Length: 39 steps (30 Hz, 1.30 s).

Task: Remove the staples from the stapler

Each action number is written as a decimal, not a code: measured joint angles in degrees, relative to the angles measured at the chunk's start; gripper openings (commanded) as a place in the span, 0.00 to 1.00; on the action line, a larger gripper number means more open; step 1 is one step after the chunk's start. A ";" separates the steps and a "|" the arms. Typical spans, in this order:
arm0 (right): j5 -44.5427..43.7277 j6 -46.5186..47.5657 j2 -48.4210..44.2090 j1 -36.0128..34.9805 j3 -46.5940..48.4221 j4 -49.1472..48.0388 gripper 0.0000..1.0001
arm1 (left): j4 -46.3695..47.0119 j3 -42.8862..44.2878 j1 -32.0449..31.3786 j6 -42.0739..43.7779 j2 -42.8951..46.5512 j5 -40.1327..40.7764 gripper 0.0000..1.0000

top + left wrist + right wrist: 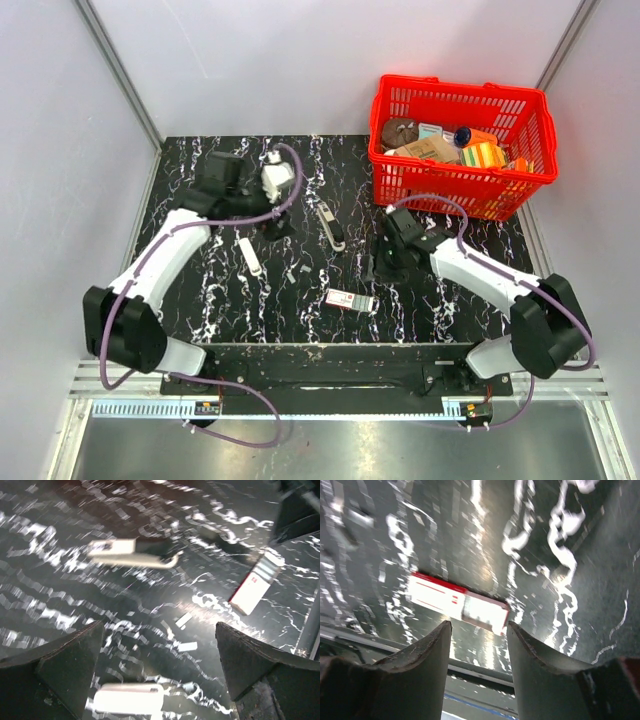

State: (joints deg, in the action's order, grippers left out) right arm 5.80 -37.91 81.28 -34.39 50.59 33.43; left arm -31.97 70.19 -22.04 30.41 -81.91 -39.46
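Note:
The stapler (330,228), slim silvery-grey metal with dark parts, lies on the black marbled table near its middle. In the left wrist view the stapler (132,553) lies flat, well ahead of the fingers. My left gripper (274,222) hovers left of it, and in its own view the left gripper (159,627) is open wide, holding nothing. Two small pale staple strips (184,620) lie on the table between the fingers. My right gripper (385,262) sits right of the stapler. Seen from its wrist, the right gripper (479,626) is open and empty.
A plain white bar (249,255) lies left of centre, and the same white bar (128,698) shows under my left fingers. A pink-and-white box (350,300) lies toward the front; the right wrist view shows this box (457,602) just beyond the fingers. A red basket (452,172) of items stands at the back right.

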 measured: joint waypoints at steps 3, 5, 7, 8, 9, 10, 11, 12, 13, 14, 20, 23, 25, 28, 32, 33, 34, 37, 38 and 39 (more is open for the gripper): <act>-0.42 0.94 0.66 0.00 5.18 -0.39 0.54 | -1.97 -0.11 6.91 -0.81 2.16 0.66 0.99; -0.35 1.46 1.92 0.00 7.98 -2.27 0.54 | -2.93 -2.95 8.17 0.81 4.09 1.38 0.98; -0.35 1.64 2.49 0.00 8.33 -4.66 0.54 | -2.99 -6.93 7.19 3.28 5.60 2.32 0.97; -0.35 1.66 2.71 0.00 8.15 -5.77 0.54 | -3.19 -9.46 6.14 5.18 6.21 3.19 0.97; -0.33 1.64 2.80 0.00 7.85 -6.73 0.54 | -3.48 -11.54 4.98 6.97 6.43 3.96 0.97; -0.35 1.64 2.80 0.00 7.06 -8.44 0.54 | -4.02 -13.92 3.26 9.68 6.32 5.07 0.97; -0.37 1.62 2.80 0.00 6.05 -10.14 0.54 | -4.44 -15.39 1.97 11.80 6.01 5.68 0.97; -0.39 1.57 2.80 0.00 4.76 -11.91 0.54 | -4.98 -16.50 0.76 13.86 5.55 6.25 0.97; -0.44 1.51 2.80 0.00 3.72 -13.00 0.54 | -5.84 -17.16 -0.74 16.48 4.68 6.97 0.97; -0.50 1.40 2.80 0.00 2.38 -14.23 0.54 | -6.05 -17.29 -1.88 18.67 3.58 7.63 0.97; -2.10 1.14 1.81 0.00 -2.71 -18.36 0.54 | -5.77 -14.97 -4.79 30.27 -6.19 13.16 0.97; -2.84 1.22 -0.11 0.00 -3.74 -19.52 0.54 | -5.18 -13.07 -5.60 33.90 -11.13 15.89 0.97; -3.37 1.46 -1.14 0.02 -3.85 -20.57 0.54 | -4.68 -12.70 -6.03 35.34 -12.90 17.16 0.96; -3.39 1.70 -1.46 0.02 -3.85 -22.10 0.54 | -4.35 -12.17 -6.69 36.17 -14.64 18.18 0.96; -3.37 2.05 -1.46 0.02 -3.91 -22.86 0.54 | -4.02 -11.06 -7.43 36.22 -16.15 18.49 0.94; -3.37 2.10 -1.46 0.02 -3.91 -22.93 0.54 | -3.85 -10.80 -7.52 36.20 -16.39 18.49 0.92; -3.37 2.12 -1.46 0.02 -3.91 -22.99 0.54 | -3.78 -10.47 -7.58 36.13 -16.63 18.49 0.90; -3.37 2.16 -1.46 0.02 -3.93 -23.15 0.52 | -3.52 -9.42 -7.69 35.65 -17.53 18.45 0.84; -3.37 2.19 -1.46 0.02 -3.96 -23.15 0.52 | -3.43 -9.05 -7.69 35.45 -17.81 18.45 0.82; -3.37 2.21 -1.46 0.02 -4.00 -23.17 0.52 | -3.26 -8.72 -7.69 35.23 -18.10 18.40 0.81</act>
State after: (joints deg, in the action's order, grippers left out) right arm 2.44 -35.70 79.81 -34.37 46.59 10.26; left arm -35.22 61.47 -29.74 65.65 -100.01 -21.06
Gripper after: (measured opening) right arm 0.525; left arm 0.851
